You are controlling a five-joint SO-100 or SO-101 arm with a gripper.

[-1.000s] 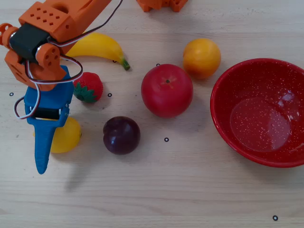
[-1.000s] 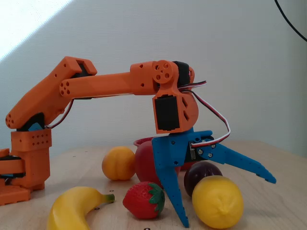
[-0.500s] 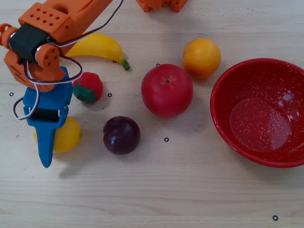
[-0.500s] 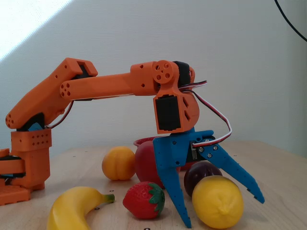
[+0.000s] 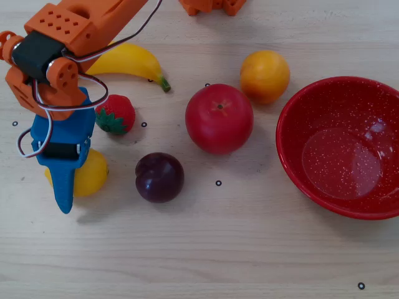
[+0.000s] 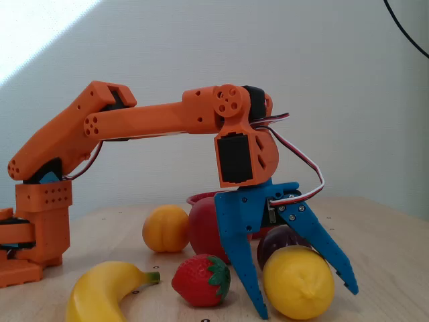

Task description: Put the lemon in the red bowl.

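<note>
The yellow lemon [image 5: 95, 174] lies on the wooden table at the left, partly hidden under my blue gripper [image 5: 65, 182] in the overhead view. In the fixed view the lemon [image 6: 298, 283] rests on the table between the two blue fingers [image 6: 244, 268], which straddle it with the jaws spread wide; the gripper [image 6: 307, 302] is open. I cannot tell whether the fingers touch the lemon. The red speckled bowl [image 5: 293, 156] stands empty at the far right, and only its rim [image 6: 201, 198] shows behind the fruit in the fixed view.
A dark plum [image 5: 159, 177] lies just right of the lemon. A strawberry [image 5: 116, 114], a banana [image 5: 128, 60], a red tomato-like fruit [image 5: 219, 118] and an orange [image 5: 265, 76] lie between the gripper and the bowl. The arm's base [image 6: 33, 228] stands at the left.
</note>
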